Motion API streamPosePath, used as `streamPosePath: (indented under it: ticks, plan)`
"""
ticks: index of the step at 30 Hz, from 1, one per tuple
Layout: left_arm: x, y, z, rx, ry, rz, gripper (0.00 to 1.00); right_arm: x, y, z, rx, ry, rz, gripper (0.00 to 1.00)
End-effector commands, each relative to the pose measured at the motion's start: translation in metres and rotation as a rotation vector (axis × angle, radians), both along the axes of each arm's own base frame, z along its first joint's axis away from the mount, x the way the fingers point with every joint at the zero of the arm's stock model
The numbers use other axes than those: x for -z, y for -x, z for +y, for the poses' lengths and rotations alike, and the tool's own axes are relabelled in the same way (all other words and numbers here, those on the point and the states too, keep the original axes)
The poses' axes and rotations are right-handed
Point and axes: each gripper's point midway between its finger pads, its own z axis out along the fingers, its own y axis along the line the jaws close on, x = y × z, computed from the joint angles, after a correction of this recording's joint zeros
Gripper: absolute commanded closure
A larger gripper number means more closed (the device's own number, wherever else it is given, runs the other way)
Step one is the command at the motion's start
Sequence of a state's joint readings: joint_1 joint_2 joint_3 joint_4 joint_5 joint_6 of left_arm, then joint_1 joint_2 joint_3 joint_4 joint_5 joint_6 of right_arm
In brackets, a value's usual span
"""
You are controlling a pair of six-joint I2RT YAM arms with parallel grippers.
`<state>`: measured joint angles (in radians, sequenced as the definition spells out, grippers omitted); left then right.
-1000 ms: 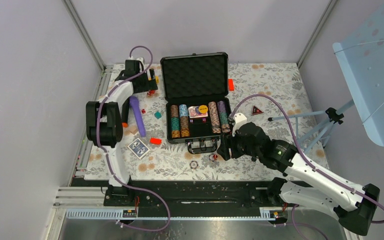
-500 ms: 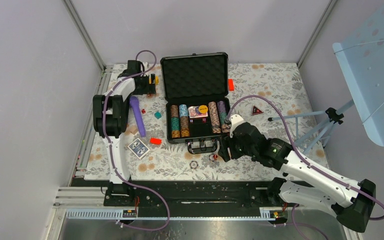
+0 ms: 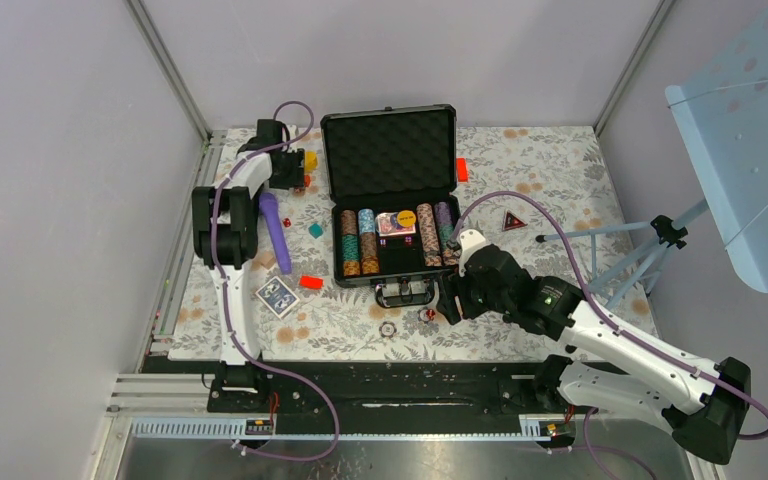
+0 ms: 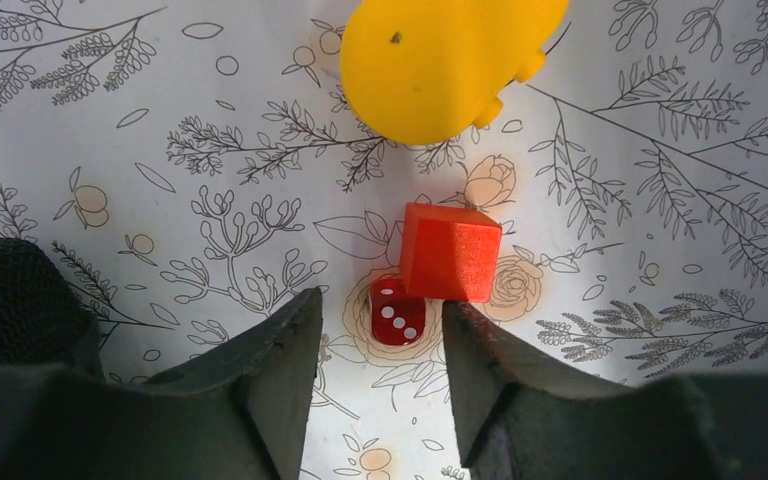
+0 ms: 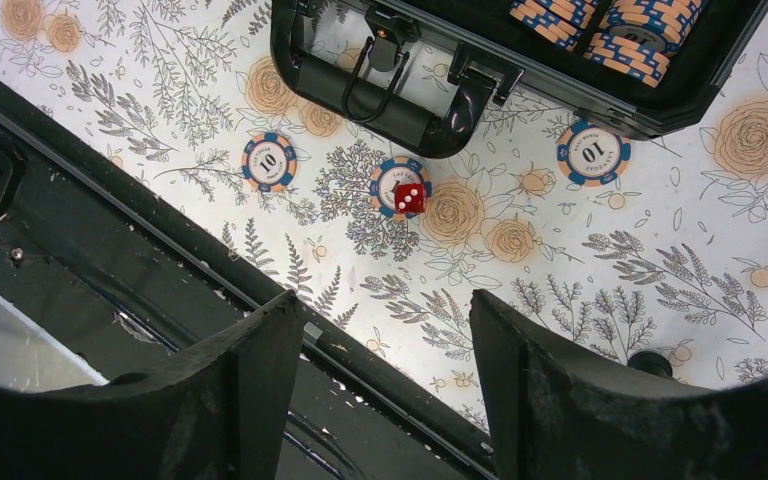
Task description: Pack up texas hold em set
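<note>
A floral-print cloth is covering the table (image 3: 560, 170), and plain grey walls are closing it in. The black case (image 3: 390, 150) is lying open at the middle of the table, its foam-lined lid tilted back and rows of chips (image 3: 350, 240) sitting in the tray. The card deck (image 3: 278, 296) is lying well apart at the left front. Loose chips (image 5: 269, 162) are resting on the cloth just beside the case handle (image 5: 430, 143), one of them carrying a second die (image 5: 409, 197).

The left gripper (image 4: 381, 306) is hovering low at the rear left with its jaws parted. A red die (image 4: 397, 312), probably part of the set, is sitting between the fingertips, seemingly untouched. A red block (image 4: 450, 251) is crowding the die on one side, and a yellow block (image 4: 440, 60) is lying beyond. The right gripper (image 5: 382, 300) is hanging by the front right corner of the case, jaws wide and holding nothing.

The die is looking hard, light and smooth, so it is likely to squirt out unless it is pinched squarely on two flat faces. The chips are thin and rigid, offering only their rims. The deck is calling for a grip across its long edges. The loaded case is probably heavy, so its lid is better pushed shut at the top edge.
</note>
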<state>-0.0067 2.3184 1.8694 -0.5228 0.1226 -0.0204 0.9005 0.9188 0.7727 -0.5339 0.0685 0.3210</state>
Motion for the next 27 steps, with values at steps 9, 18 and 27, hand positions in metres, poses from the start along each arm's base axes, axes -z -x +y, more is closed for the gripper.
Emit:
streamPosePath:
  ticks: [9,18,27]
  plan:
    - [-0.013,-0.006,0.001,0.014,0.006,-0.021,0.88,0.001,0.001,-0.004,0.003,0.013,-0.014,0.31]
    - [-0.076,0.005,0.026,-0.171,-0.010,-0.095,1.00,-0.020,0.001,-0.007,0.024,-0.037,-0.044,0.31]
    - [-0.164,0.095,0.020,-0.474,0.279,-0.250,1.00,-0.029,0.003,-0.012,0.076,-0.099,-0.055,0.31]
